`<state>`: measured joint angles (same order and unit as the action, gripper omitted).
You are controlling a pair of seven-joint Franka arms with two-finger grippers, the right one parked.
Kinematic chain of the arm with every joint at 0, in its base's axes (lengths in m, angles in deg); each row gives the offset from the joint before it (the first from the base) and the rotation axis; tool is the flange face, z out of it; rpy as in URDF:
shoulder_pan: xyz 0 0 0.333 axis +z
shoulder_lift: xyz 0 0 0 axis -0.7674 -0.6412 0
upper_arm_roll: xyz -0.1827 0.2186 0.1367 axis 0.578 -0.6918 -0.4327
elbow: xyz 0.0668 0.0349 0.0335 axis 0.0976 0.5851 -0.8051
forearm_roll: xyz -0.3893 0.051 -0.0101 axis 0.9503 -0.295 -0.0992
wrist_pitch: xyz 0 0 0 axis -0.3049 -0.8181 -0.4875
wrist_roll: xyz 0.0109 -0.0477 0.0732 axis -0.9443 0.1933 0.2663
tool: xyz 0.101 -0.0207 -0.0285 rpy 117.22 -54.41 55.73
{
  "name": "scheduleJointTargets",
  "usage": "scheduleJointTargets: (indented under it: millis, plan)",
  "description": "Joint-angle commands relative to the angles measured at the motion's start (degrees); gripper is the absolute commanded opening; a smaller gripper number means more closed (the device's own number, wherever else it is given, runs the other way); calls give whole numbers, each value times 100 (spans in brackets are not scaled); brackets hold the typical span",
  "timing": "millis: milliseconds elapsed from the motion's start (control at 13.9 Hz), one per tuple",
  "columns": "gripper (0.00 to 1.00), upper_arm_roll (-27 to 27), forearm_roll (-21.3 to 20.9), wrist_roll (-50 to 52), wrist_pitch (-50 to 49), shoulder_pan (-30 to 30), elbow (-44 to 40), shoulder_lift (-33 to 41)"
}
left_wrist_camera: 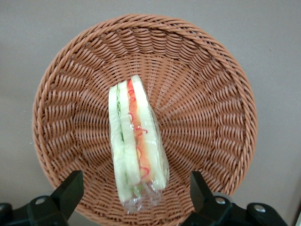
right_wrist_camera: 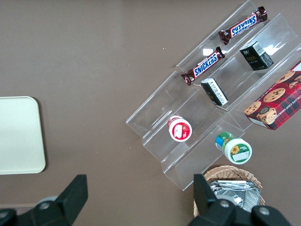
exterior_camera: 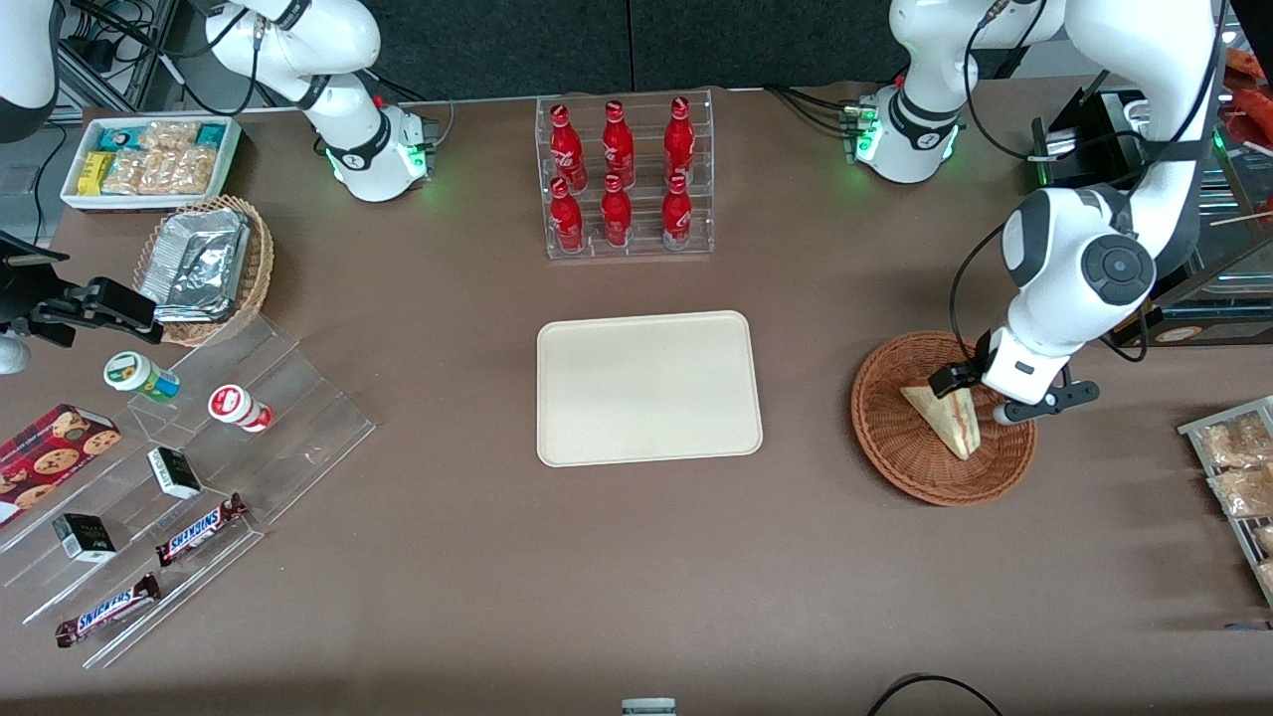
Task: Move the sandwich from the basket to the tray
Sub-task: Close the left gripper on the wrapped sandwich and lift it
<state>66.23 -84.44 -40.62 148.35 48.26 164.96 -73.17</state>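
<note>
Here the empty tray (exterior_camera: 648, 387) waits mid-tabletop, while in the basket (exterior_camera: 885, 438) the sandwich (exterior_camera: 945, 416) lies directly beneath the wide-open, empty gripper (exterior_camera: 998, 396), its long axis running between the fingers (left_wrist_camera: 70, 190).

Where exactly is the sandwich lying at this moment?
The sandwich lies in the basket, toward the working arm's end of the table, well apart from the tray. The open gripper hovers just above it, one finger either side.
</note>
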Motion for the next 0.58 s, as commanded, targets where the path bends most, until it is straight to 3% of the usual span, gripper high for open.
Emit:
scheduleJointTargets:
  millis: [0,360,432,504]
  plan:
    - [100,-34,-5,350,280,-51,67,-138]
    - [97,-43,4,351,587,-51,128,-489]
    - [84,-43,4,359,684,-51,154,-533]
    - [62,-43,4,386,711,-43,181,-542]
